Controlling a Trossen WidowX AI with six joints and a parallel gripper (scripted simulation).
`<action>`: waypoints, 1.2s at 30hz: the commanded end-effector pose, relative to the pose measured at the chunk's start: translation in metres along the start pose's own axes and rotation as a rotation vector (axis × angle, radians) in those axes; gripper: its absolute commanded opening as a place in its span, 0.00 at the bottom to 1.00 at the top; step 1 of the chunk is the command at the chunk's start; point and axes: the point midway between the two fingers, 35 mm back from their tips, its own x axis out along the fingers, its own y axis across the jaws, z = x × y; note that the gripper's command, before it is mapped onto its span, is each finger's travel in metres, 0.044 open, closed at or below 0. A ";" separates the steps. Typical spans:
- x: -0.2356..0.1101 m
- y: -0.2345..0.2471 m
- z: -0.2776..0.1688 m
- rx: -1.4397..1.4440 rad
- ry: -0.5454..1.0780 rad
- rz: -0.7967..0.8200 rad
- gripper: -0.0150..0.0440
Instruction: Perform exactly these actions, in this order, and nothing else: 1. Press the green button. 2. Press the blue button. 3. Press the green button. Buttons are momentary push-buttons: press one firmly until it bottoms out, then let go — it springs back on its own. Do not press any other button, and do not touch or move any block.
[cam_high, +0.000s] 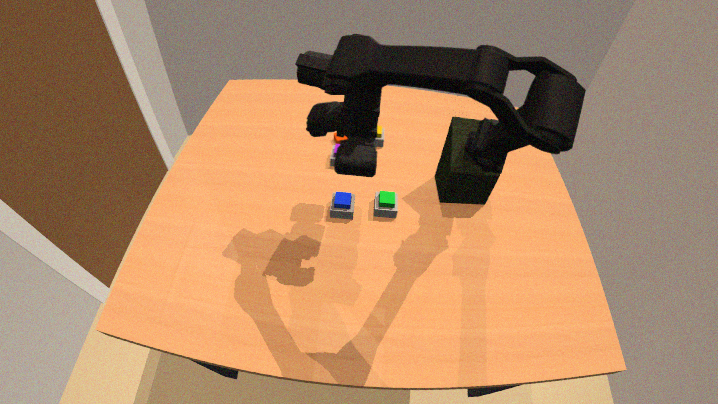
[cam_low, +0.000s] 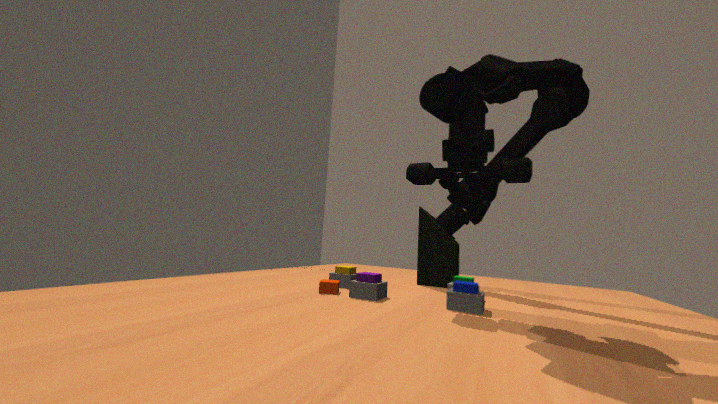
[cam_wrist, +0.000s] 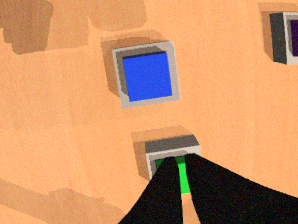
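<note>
Above green button (cam_wrist: 181, 175): gripper (cam_wrist: 184, 192) raised well off table (cam_high: 200, 281), jaws closed, holding nothing; blue button (cam_wrist: 148, 76) beside.

Four buttons: blue (cam_high: 342, 199), green (cam_high: 387, 198), yellow (cam_low: 345, 269), purple (cam_low: 369, 276). One orange block (cam_low: 328, 286). One arm (cam_high: 426, 62).

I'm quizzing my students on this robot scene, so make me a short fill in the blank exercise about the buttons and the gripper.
1. In the top view, the blue button sits directly to the ____ of the green button.
2. The gripper has its fingers ____ and holds nothing.
3. The small orange block lies beside the ____ button.

Missing words: left; shut; purple
</note>
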 end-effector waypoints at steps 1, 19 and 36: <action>0.000 -0.007 -0.041 0.008 0.011 -0.003 0.29; 0.064 -0.007 -0.068 -0.001 0.008 0.015 0.29; 0.089 -0.007 -0.068 -0.001 0.007 0.015 0.29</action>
